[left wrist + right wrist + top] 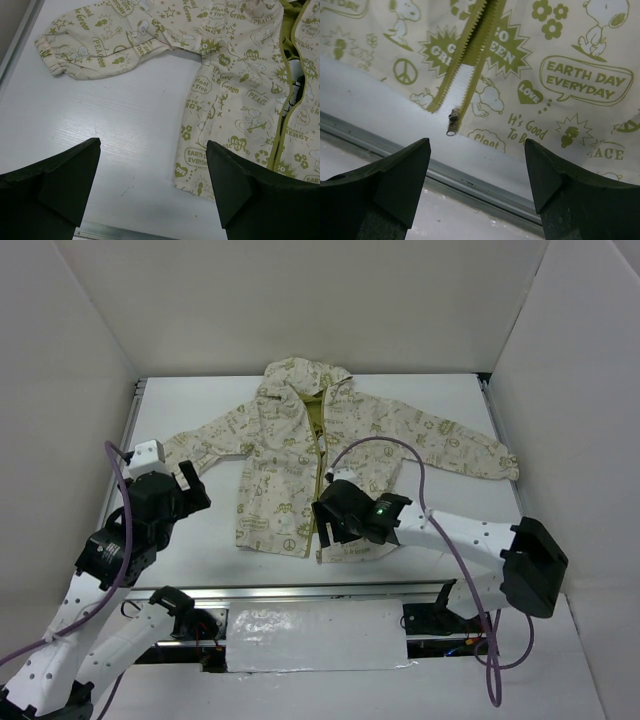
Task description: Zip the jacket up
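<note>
The jacket [290,465] lies flat on the white table [200,540], hood at the far side, sleeves spread, hem towards me. Its olive zipper [321,455] is open, with the two strips apart at the hem. In the right wrist view the metal zipper slider [452,121] sits at the bottom of the right-hand strip, just ahead of my right gripper [477,145], which is open and empty above the hem [330,525]. My left gripper [195,490] is open and empty over bare table, left of the jacket's hem corner [192,172] and below the sleeve [100,47].
A metal rail [300,592] runs along the table's near edge, close under the hem. A crinkled silvery sheet [315,636] lies beyond it between the arm bases. White walls enclose the table at left, back and right. A purple cable [415,465] loops over the jacket.
</note>
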`<state>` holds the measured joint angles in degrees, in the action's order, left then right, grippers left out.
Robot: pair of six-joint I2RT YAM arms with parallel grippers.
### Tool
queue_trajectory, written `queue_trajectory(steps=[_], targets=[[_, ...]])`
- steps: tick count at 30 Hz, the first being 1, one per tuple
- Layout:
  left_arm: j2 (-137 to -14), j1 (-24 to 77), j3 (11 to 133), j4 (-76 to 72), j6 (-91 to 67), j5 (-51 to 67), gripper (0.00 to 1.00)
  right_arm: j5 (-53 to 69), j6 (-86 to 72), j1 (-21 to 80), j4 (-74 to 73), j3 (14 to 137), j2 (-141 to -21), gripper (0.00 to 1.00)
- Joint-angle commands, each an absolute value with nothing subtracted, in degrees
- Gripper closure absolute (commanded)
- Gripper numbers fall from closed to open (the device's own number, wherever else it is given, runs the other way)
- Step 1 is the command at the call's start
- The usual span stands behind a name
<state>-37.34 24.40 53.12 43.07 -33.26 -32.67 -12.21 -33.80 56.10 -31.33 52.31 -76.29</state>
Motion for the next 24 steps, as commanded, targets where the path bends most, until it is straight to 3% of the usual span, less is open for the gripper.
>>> queue_trajectory(steps=[1,24], targets=[[-37.36,23.99,53.00,40.78,-32.08,-31.47,0.01,-17.39,-36.47,56.60,-28.48,53.09,-78.92,0.18],[-37.27,23.99,52.65,40.08,-31.20,-29.27,0.01,-23.38,-46.76,61.88,-26.63,49.49,-92.98,0.44]])
